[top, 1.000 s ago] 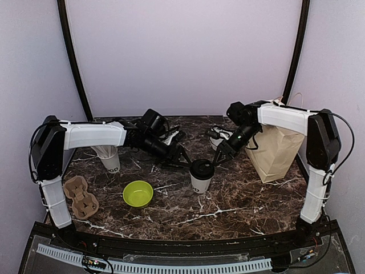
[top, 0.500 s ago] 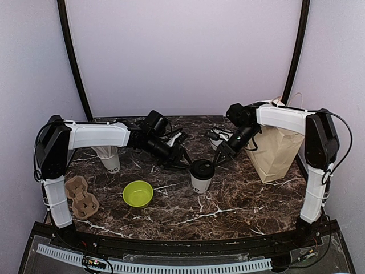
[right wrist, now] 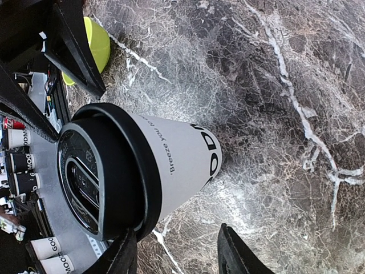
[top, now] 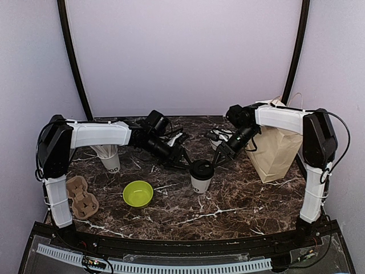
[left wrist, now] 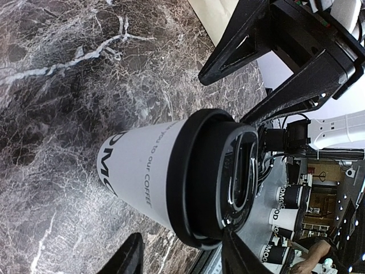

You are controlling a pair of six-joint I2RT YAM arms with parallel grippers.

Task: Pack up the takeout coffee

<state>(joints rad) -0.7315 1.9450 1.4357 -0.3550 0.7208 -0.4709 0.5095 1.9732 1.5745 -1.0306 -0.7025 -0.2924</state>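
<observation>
Notably, left gripper (top: 186, 164) and right gripper (top: 219, 160), agape and empty, crowd one black-lidded white paper cup (top: 201, 177); a clash could tip it.

Upright black-lidded white cup (top: 199, 182), centre

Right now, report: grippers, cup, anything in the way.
Left gripper open, right gripper open, flanking cup at the lid. Cup upright, lidded, on table, not gripped. Bowl apart, left of it.
</observation>
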